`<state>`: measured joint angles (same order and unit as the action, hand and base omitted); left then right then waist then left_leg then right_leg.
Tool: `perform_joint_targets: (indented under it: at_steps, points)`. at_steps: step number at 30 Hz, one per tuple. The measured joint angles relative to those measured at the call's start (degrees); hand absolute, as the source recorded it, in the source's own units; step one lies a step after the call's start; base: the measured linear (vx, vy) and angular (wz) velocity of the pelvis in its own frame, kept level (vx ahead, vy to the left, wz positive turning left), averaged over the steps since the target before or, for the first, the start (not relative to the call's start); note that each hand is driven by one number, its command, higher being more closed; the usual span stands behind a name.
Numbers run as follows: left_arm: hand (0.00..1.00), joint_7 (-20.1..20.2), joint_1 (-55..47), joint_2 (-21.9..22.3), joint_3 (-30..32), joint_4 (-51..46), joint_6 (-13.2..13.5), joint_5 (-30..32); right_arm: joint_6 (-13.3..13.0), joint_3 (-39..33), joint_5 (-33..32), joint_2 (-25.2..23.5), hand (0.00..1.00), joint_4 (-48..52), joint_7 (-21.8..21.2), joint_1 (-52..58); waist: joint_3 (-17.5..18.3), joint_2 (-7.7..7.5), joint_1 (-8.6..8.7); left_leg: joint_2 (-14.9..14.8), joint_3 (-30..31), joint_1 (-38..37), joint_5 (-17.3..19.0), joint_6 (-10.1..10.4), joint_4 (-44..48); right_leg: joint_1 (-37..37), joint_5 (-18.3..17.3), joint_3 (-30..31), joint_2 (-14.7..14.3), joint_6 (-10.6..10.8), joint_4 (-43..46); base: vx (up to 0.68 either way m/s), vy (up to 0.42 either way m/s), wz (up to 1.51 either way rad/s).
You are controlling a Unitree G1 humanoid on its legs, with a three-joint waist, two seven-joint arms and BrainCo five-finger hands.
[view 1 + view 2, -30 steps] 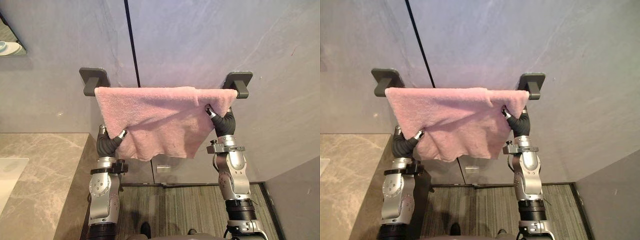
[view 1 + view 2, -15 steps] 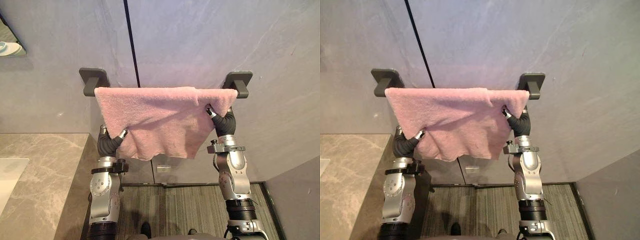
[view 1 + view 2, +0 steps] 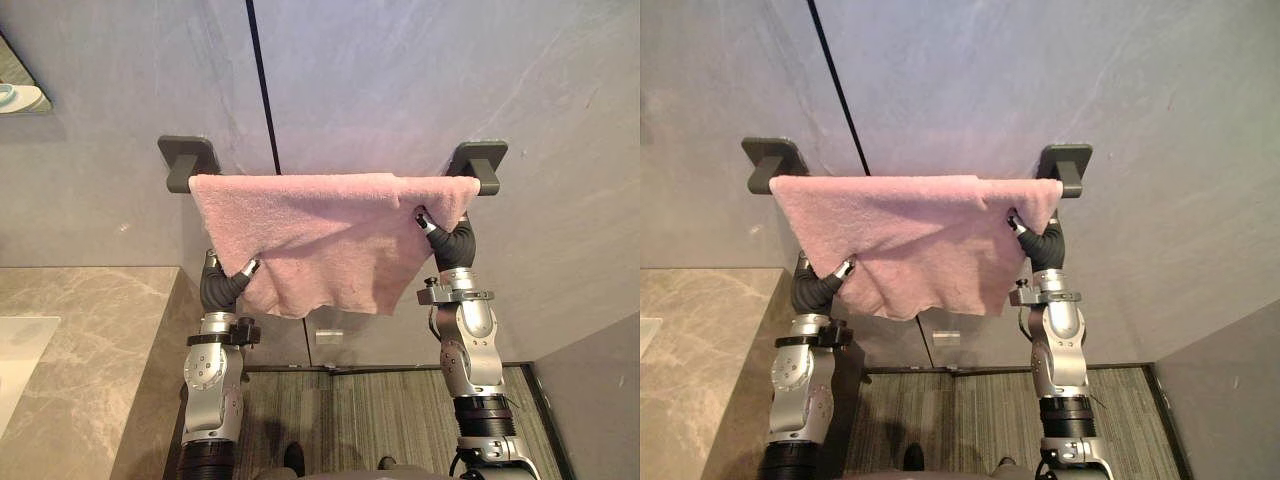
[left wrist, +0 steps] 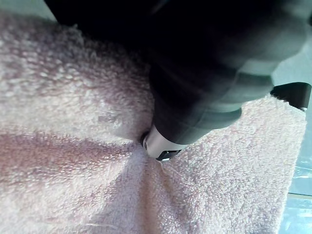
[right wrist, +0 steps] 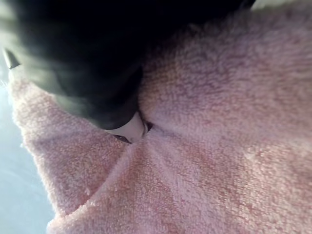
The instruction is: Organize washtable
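A pink towel (image 3: 320,235) hangs over the dark wall bar (image 3: 188,160) across the middle of the frame, its bottom edge uneven. At its lower left corner the left hand (image 3: 222,285) pinches the cloth, thumb in front and fingers tucked behind, folds gathering at the thumb tip. At the upper right, just under the bar, the right hand (image 3: 450,240) nips the towel's edge the same way. A stone counter (image 3: 90,340) sits lower left.

The towel (image 3: 320,235) hangs over the wall rail (image 3: 188,162), with the counter (image 3: 90,340) below to its left.
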<state>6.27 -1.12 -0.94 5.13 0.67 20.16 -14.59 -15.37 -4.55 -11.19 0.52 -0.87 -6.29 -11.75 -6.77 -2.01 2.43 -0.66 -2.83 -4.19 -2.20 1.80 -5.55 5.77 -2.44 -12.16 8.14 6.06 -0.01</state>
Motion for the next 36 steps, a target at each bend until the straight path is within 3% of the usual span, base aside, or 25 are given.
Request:
perform_joint_targets:
  at_steps: [10,11,20,25,30,36]
  points:
    - [1.0,0.01,-0.04,-0.33,-0.08,0.37,0.44,0.03,-0.07,-0.04,0.57,-0.06,1.0,-0.53,0.0,1.07,0.1,-0.49,-0.12,0.56,-0.2,-0.3,-0.14,-0.32,0.01,0.29,0.03,0.19,0.07,0.02,-0.08,0.0,0.0,0.0]
    - [0.0,0.01,-0.04,-0.33,-0.11,0.4,0.43,0.05,-0.06,-0.04,0.58,-0.09,0.0,-0.66,0.01,1.22,0.1,-0.49,-0.12,0.57,-0.21,-0.33,-0.14,-0.32,-0.01,0.35,0.06,0.19,0.07,0.03,-0.11,0.0,0.0,0.0]
    - [0.0,-0.63,-0.88,-2.24,0.24,3.41,0.34,0.01,-0.07,-3.14,0.58,-0.12,0.0,-1.36,1.58,2.59,0.09,-0.5,-0.29,0.61,-0.26,-0.56,-0.14,-0.31,-0.34,1.04,0.18,-0.08,0.05,0.02,-0.98,0.0,0.0,0.0]
    - [0.0,-3.86,-7.85,-2.73,2.13,15.22,-5.16,0.01,-0.28,-7.52,0.37,0.05,0.0,-3.72,4.46,4.55,-0.23,-1.36,-0.2,0.56,-0.66,-0.12,-0.1,-0.28,-0.24,1.02,0.33,-0.15,-0.06,0.03,-1.68,0.0,-0.004,0.01]
    - [0.0,-4.95,-11.4,-2.89,1.81,16.9,-6.29,-0.59,3.17,-9.95,0.26,0.25,0.0,-9.56,7.42,9.08,-0.33,-1.23,-0.42,0.58,-1.02,0.26,-0.1,-0.28,0.01,1.03,0.5,-0.18,-0.01,0.0,-2.04,0.01,-0.005,0.01]
    - [0.0,-5.11,-11.55,-2.91,0.68,16.9,-6.2,-0.67,4.34,-9.98,0.26,0.6,0.0,-9.54,7.58,12.55,-0.48,-0.61,-0.19,0.28,-1.21,-0.36,-0.1,-0.28,0.03,1.45,0.59,-0.1,-0.24,-0.14,-2.03,-0.02,-0.02,-0.03]
